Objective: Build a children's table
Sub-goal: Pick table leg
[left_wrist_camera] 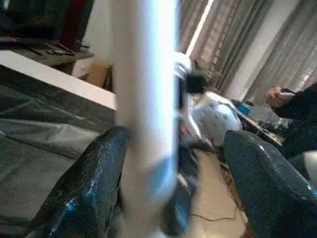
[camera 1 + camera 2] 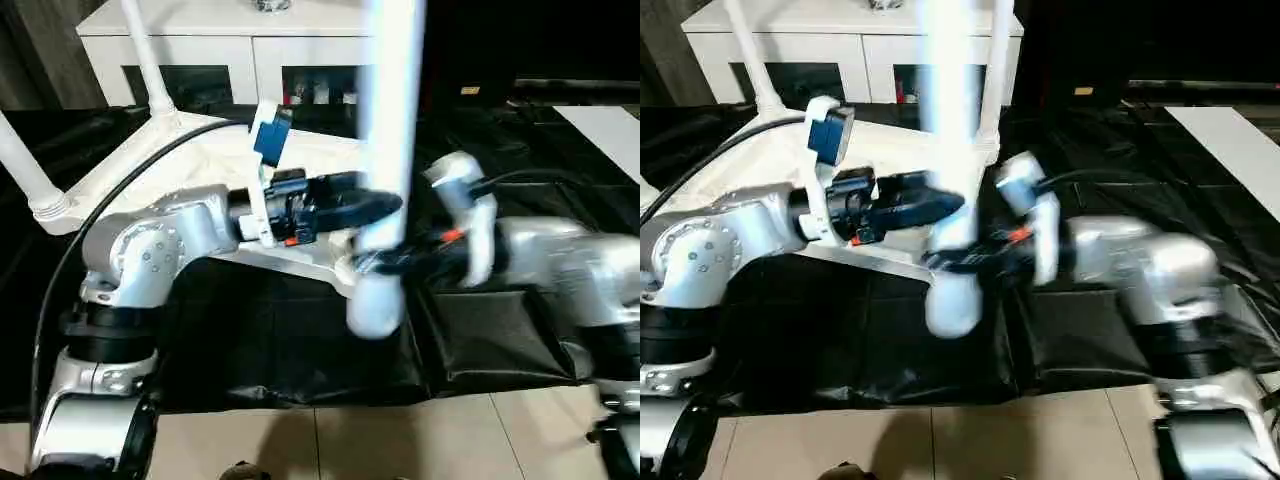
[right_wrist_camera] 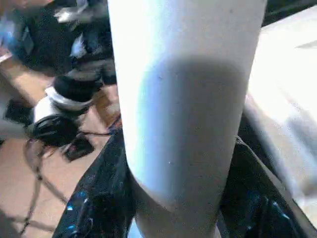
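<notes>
Black sheeting [image 2: 300, 330] covered the floor ahead of me, with pale tiles [image 2: 400, 440] at its near edge and a white cabinet [image 2: 230, 50] with glass-fronted compartments standing at the far side.

My right fingers [image 3: 99, 198] were closed on either side of a loose white leg [image 2: 385, 160], which stood roughly upright in the middle of the scene, its rounded lower end hanging just above the sheeting. My right gripper [image 2: 385, 262] reached in from the right, low on that leg. My left fingers [image 1: 89, 188] stood well apart: in the left wrist view the leg lay against one finger, while the other [image 1: 262, 178] stood clear of it with a wide gap between. My left gripper [image 2: 375, 205] came in level from the left, slightly higher on the leg than the right one.

Behind the grippers, the children's table [image 2: 200, 170] lay upside down on the sheeting, left of centre, its top flat and three screwed-in legs [image 2: 145, 55] rising from its two far corners and its near left corner. My silver forearms [image 2: 150, 250] framed the near part of the scene, and a black cable [image 2: 100, 215] curved across the table's underside. A seated person [image 1: 297, 114] showed far off in the left wrist view.
</notes>
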Tool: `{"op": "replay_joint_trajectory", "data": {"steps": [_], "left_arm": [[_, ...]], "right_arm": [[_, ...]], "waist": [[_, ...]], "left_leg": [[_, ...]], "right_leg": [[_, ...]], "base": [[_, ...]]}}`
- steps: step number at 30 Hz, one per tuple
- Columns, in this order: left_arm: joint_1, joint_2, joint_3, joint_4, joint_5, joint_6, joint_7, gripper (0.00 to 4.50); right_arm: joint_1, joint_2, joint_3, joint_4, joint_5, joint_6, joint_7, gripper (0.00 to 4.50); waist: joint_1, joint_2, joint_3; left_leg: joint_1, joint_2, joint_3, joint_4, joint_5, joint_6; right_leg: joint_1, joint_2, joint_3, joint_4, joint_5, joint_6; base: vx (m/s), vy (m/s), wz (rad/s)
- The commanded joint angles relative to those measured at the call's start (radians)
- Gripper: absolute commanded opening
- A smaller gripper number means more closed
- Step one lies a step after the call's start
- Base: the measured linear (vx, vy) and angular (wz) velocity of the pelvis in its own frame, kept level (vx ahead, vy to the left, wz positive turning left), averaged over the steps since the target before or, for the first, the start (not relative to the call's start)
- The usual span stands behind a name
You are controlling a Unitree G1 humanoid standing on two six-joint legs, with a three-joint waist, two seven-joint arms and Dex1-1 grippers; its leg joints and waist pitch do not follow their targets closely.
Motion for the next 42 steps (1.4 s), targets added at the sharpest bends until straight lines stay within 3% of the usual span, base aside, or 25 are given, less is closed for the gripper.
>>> {"op": "replay_joint_trajectory", "data": {"steps": [1, 5, 6, 7, 8, 9, 10, 11, 12, 15, 17, 19, 20, 21, 23, 25, 30, 35, 38, 39, 40, 41, 42], "left_arm": [[0.000, 0.009, 0.018, -0.027, -0.019, 0.011, -0.007, 3.89], [0.036, 0.014, 0.023, -0.033, 0.033, -0.044, 0.040, 4.22], [0.056, 0.003, 0.024, -0.022, 0.121, -0.131, 0.121, 4.28], [0.062, 0.000, 0.023, -0.019, 0.148, -0.157, 0.145, 4.32], [0.081, -0.009, 0.020, -0.005, 0.250, -0.236, 0.253, 4.32], [0.087, -0.011, 0.018, 0.000, 0.282, -0.257, 0.288, 4.32], [0.121, -0.028, 0.018, 0.001, 0.414, -0.335, 0.466, 4.32], [0.158, -0.058, 0.042, -0.024, 0.470, -0.377, 0.573, 4.32], [0.200, -0.075, 0.056, -0.061, 0.512, -0.412, 0.638, 4.32], [0.289, -0.082, 0.038, -0.145, 0.617, -0.470, 0.732, 4.32], [0.338, -0.105, 0.042, -0.187, 0.638, -0.478, 0.768, 4.32], [0.400, -0.161, 0.067, -0.231, 0.638, -0.466, 0.824, 4.32], [0.425, -0.158, 0.050, -0.236, 0.678, -0.508, 0.844, 4.32], [0.425, -0.158, 0.050, -0.236, 0.678, -0.508, 0.844, 4.32], [0.464, -0.139, 0.005, -0.219, 0.762, -0.594, 0.881, 4.32], [0.469, -0.151, -0.009, -0.202, 0.776, -0.623, 0.895, 4.32], [0.474, -0.204, -0.020, -0.179, 0.760, -0.635, 0.884, 4.32], [0.476, -0.226, -0.057, -0.130, 0.818, -0.697, 0.926, 4.32], [0.482, -0.228, -0.065, -0.121, 0.825, -0.703, 0.921, 4.32], [0.485, -0.232, -0.065, -0.120, 0.828, -0.706, 0.919, 4.32], [0.485, -0.232, -0.065, -0.120, 0.828, -0.706, 0.919, 4.32], [0.488, -0.234, -0.066, -0.117, 0.832, -0.705, 0.916, 4.32], [0.491, -0.230, -0.074, -0.112, 0.846, -0.715, 0.915, 4.32]], "right_arm": [[0.001, -0.014, -0.039, -0.022, 0.024, 0.009, -0.018, 1.86], [0.023, -0.017, -0.092, -0.036, 0.017, -0.006, -0.078, 1.86], [0.036, -0.003, -0.098, -0.047, -0.025, -0.048, -0.138, 1.86], [0.040, 0.001, -0.099, -0.051, -0.038, -0.060, -0.156, 1.86], [0.055, 0.021, -0.095, -0.056, -0.112, -0.117, -0.251, 1.86], [0.060, 0.028, -0.093, -0.056, -0.138, -0.136, -0.284, 1.86], [0.087, 0.070, -0.091, -0.056, -0.264, -0.212, -0.474, 1.86], [0.120, 0.100, -0.089, -0.080, -0.331, -0.284, -0.563, 1.86], [0.156, 0.123, -0.089, -0.119, -0.352, -0.331, -0.593, 1.86], [0.223, 0.166, -0.091, -0.218, -0.366, -0.321, -0.658, 1.86], [0.247, 0.219, -0.116, -0.263, -0.335, -0.307, -0.693, 1.86], [0.271, 0.267, -0.135, -0.289, -0.311, -0.309, -0.723, 1.86], [0.282, 0.283, -0.137, -0.293, -0.321, -0.327, -0.748, 1.86], [0.282, 0.283, -0.137, -0.293, -0.321, -0.327, -0.748, 1.86], [0.330, 0.321, -0.118, -0.289, -0.372, -0.402, -0.809, 1.86], [0.359, 0.338, -0.103, -0.283, -0.404, -0.447, -0.837, 1.86], [0.391, 0.368, -0.083, -0.273, -0.441, -0.484, -0.871, 1.86], [0.399, 0.373, -0.060, -0.260, -0.469, -0.564, -0.878, 1.86], [0.408, 0.373, -0.064, -0.262, -0.463, -0.578, -0.869, 1.86], [0.412, 0.372, -0.064, -0.262, -0.467, -0.589, -0.866, 1.86], [0.412, 0.372, -0.064, -0.262, -0.467, -0.590, -0.866, 1.86], [0.413, 0.372, -0.063, -0.261, -0.469, -0.593, -0.862, 1.86], [0.412, 0.374, -0.065, -0.260, -0.467, -0.595, -0.859, 1.86]], "waist": [[0.001, 0.001, -0.078], [-0.001, 0.001, -0.077], [-0.003, 0.002, -0.076], [-0.006, 0.000, -0.074], [-0.006, 0.001, -0.075], [-0.007, -0.007, -0.075], [-0.008, -0.007, -0.076], [-0.016, -0.014, -0.072], [-0.011, -0.010, -0.073], [-0.011, -0.009, -0.078], [-0.013, -0.006, -0.076], [-0.015, -0.008, -0.071], [-0.013, -0.008, -0.069], [-0.013, -0.007, -0.067], [-0.014, -0.011, -0.064], [-0.016, -0.011, -0.064], [-0.026, -0.010, -0.063], [-0.041, -0.012, -0.066], [-0.049, -0.011, -0.068], [-0.049, -0.011, -0.068], [-0.052, -0.010, -0.066], [-0.049, -0.018, -0.061], [-0.056, -0.015, -0.059]], "left_leg": [[0.018, 0.003, 0.006, -0.063, -0.136, -0.006], [0.017, 0.004, 0.005, -0.064, -0.146, -0.004], [0.017, 0.005, 0.004, -0.065, -0.147, -0.005], [0.016, 0.007, 0.004, -0.065, -0.156, -0.010], [0.018, 0.007, 0.004, -0.065, -0.158, -0.014], [0.014, 0.010, 0.001, -0.067, -0.145, -0.019], [0.018, 0.004, 0.003, -0.066, -0.147, -0.029], [0.012, 0.007, 0.004, -0.066, -0.133, -0.045], [0.013, 0.008, 0.001, -0.068, -0.137, -0.053], [0.015, 0.010, 0.001, -0.071, -0.144, -0.029], [0.016, 0.010, 0.001, -0.073, -0.147, -0.015], [0.015, 0.011, 0.003, -0.076, -0.180, -0.013], [0.015, 0.013, 0.001, -0.078, -0.192, -0.011], [0.015, 0.011, 0.002, -0.078, -0.203, -0.013], [0.017, 0.010, 0.001, -0.082, -0.242, -0.025], [0.020, 0.009, -0.001, -0.085, -0.276, -0.040], [0.017, 0.007, -0.003, -0.088, -0.305, -0.048], [0.011, 0.004, -0.004, -0.086, -0.294, -0.035], [0.009, 0.005, -0.005, -0.085, -0.273, -0.027], [0.009, 0.005, -0.004, -0.084, -0.273, -0.026], [0.018, 0.006, -0.005, -0.088, -0.333, -0.027], [-0.011, -0.003, -0.026, -0.102, -0.356, 0.007], [-0.027, -0.010, -0.043, -0.108, -0.402, 0.049]], "right_leg": [[0.057, -0.035, 0.026, -0.063, -0.076, -0.250], [0.057, -0.035, 0.025, -0.065, -0.091, -0.249], [0.057, -0.035, 0.025, -0.067, -0.097, -0.245], [0.056, -0.035, 0.026, -0.072, -0.111, -0.228], [0.057, -0.037, 0.026, -0.075, -0.131, -0.213], [0.057, -0.038, 0.026, -0.077, -0.135, -0.200], [0.056, -0.036, 0.025, -0.076, -0.161, -0.184], [0.051, -0.033, 0.027, -0.080, -0.163, -0.162], [0.054, -0.038, 0.025, -0.078, -0.181, -0.152], [0.051, -0.033, 0.027, -0.078, -0.163, -0.128], [0.045, -0.031, 0.027, -0.077, -0.146, -0.138], [0.043, -0.032, 0.028, -0.083, -0.180, -0.139], [0.040, -0.034, 0.029, -0.087, -0.201, -0.133], [0.038, -0.033, 0.029, -0.089, -0.221, -0.125], [0.029, -0.031, 0.030, -0.100, -0.286, -0.083], [0.027, -0.030, 0.029, -0.101, -0.315, -0.067], [0.025, -0.030, 0.032, -0.103, -0.313, -0.061], [0.030, -0.030, 0.031, -0.103, -0.293, -0.057], [0.034, -0.029, 0.032, -0.097, -0.241, -0.077], [0.034, -0.029, 0.032, -0.096, -0.236, -0.081], [0.037, -0.029, 0.029, -0.099, -0.295, -0.078], [0.064, -0.044, 0.006, -0.094, -0.329, -0.072], [0.082, -0.060, -0.019, -0.108, -0.432, -0.042]], "base": [[0.000, 0.000, 0.00], [0.000, 0.000, 0.00], [0.000, 0.000, 0.00], [0.000, 0.000, 0.00], [0.000, 0.000, 0.00], [0.000, 0.000, 0.00], [0.000, 0.000, 0.00], [0.000, 0.000, 0.00], [0.000, 0.000, 0.00], [0.000, 0.000, 0.00], [0.000, 0.000, 0.00], [0.000, 0.000, 0.00], [0.000, 0.000, 0.00], [0.000, 0.000, 0.00], [0.000, 0.000, 0.00], [0.000, 0.000, 0.00], [0.000, 0.000, 0.00], [0.000, 0.000, 0.00], [0.000, 0.000, 0.00], [0.000, 0.000, 0.00], [0.000, 0.000, 0.00], [0.000, 0.000, 0.00], [0.003, -0.007, 0.21]]}}
